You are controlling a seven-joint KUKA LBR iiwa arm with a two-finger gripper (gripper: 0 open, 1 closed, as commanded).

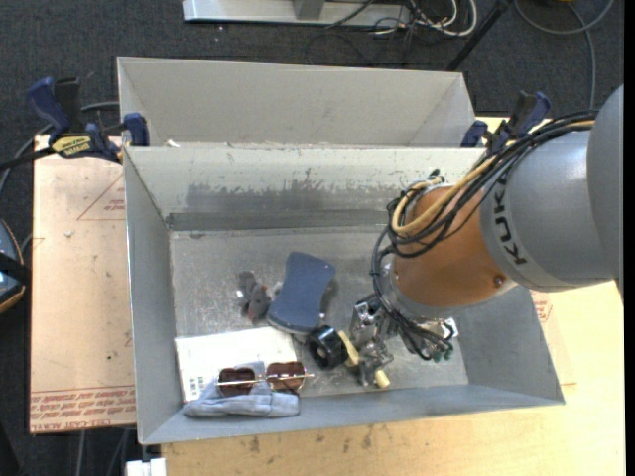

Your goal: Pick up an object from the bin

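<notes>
One small tan stick point(349, 351) slants down-right beside the end effector point(371, 357).

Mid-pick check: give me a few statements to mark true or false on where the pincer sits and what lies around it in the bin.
1. The pincer is low in the bin, toward the view's lower right, next to a small black round thing. True.
2. The sunglasses lie against the bin's far wall. False: they lie near the lower left corner, at the lower edge of a white card.
3. A blue-grey pad lies near the bin's middle, up and left of the pincer. True.
4. The sunglasses have green lenses. False: the lenses are brownish red.
</notes>
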